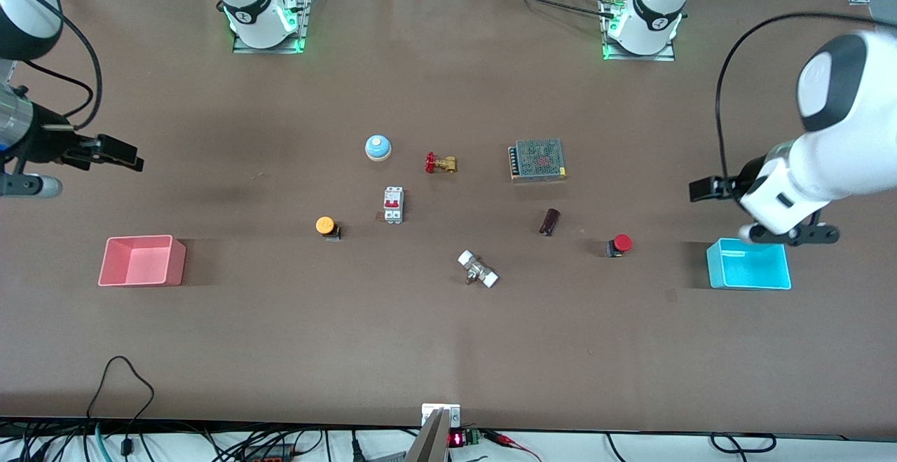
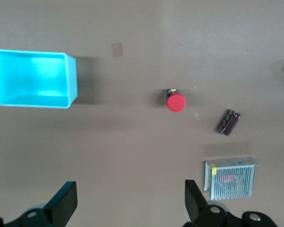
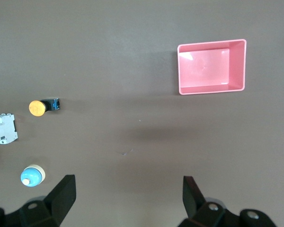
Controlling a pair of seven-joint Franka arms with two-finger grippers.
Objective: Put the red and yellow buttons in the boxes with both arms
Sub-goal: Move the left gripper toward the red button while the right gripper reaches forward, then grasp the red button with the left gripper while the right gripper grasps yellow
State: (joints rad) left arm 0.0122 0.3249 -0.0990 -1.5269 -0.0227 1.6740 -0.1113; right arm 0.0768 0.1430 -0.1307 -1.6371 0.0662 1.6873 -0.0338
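The red button (image 1: 619, 244) stands on the table beside the cyan box (image 1: 748, 266), toward the left arm's end; both show in the left wrist view, the button (image 2: 175, 101) and the box (image 2: 33, 79). The yellow button (image 1: 326, 226) stands toward the pink box (image 1: 142, 262); both show in the right wrist view, the button (image 3: 38, 107) and the box (image 3: 211, 73). Both boxes are empty. My left gripper (image 1: 704, 188) is open and empty (image 2: 130, 198), up over bare table by the cyan box. My right gripper (image 1: 122, 155) is open and empty (image 3: 128, 194), up over bare table by the pink box.
In the middle of the table lie a blue dome bell (image 1: 378, 147), a brass valve with a red handle (image 1: 441, 163), a white breaker (image 1: 393, 205), a mesh-covered power supply (image 1: 537, 160), a small dark cylinder (image 1: 549, 221) and a white-ended metal fitting (image 1: 478, 269).
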